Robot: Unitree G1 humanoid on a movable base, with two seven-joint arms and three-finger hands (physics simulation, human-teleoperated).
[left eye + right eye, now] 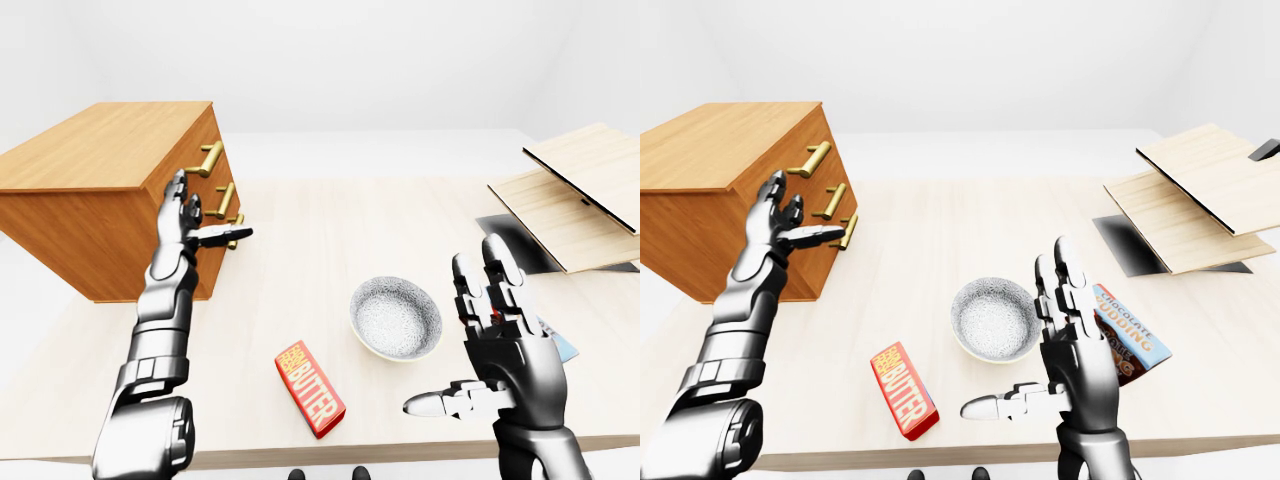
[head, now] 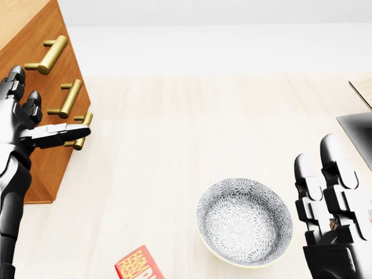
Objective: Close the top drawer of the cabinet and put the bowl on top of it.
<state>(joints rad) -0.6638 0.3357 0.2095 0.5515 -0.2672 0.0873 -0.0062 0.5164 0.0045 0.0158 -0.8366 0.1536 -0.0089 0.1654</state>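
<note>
A wooden cabinet (image 1: 95, 190) with three brass handles sits at the left of a pale counter (image 1: 320, 230); all its drawers look flush. The left hand (image 1: 185, 215) is raised by the cabinet's drawer side, fingers spread wide, thumb by the lowest handle. A patterned bowl (image 2: 244, 222) rests on the counter near the bottom centre, between a red butter box (image 1: 310, 388) and the open, empty right hand (image 1: 1070, 345).
</note>
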